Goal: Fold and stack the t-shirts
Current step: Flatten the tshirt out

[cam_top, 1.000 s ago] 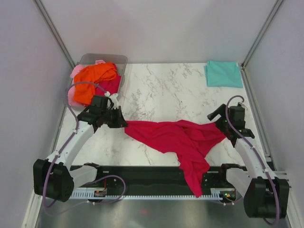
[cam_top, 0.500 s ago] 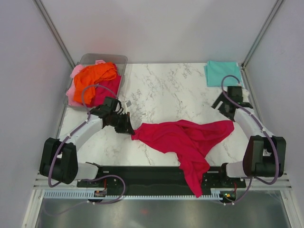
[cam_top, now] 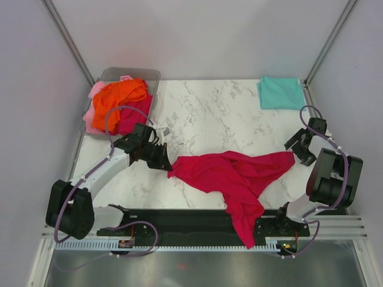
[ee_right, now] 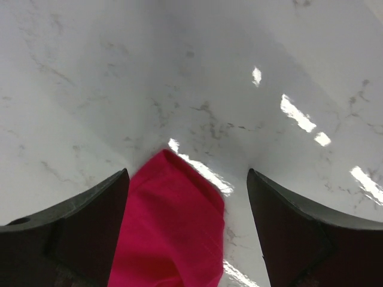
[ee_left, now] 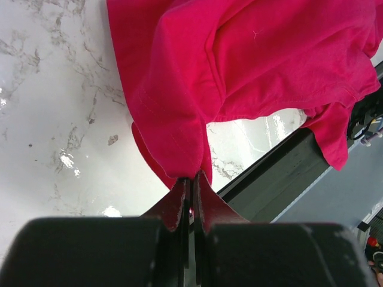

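The crimson-magenta t-shirt lies crumpled across the front of the marble table, with one part hanging over the front edge. My left gripper is shut on the shirt's left corner; in the left wrist view the fingertips pinch the cloth. My right gripper is open at the shirt's right tip. In the right wrist view that tip lies flat between the spread fingers, untouched. A teal t-shirt lies folded square at the back right.
A clear bin at the back left holds an orange t-shirt, a pale pink one and more crimson cloth. Grey walls enclose the table on both sides. A black rail runs along the front edge.
My left gripper has pulled the shirt's left corner a little to the right. My right arm has swung out to the right and folded back, and the shirt's right tip now lies on the table.
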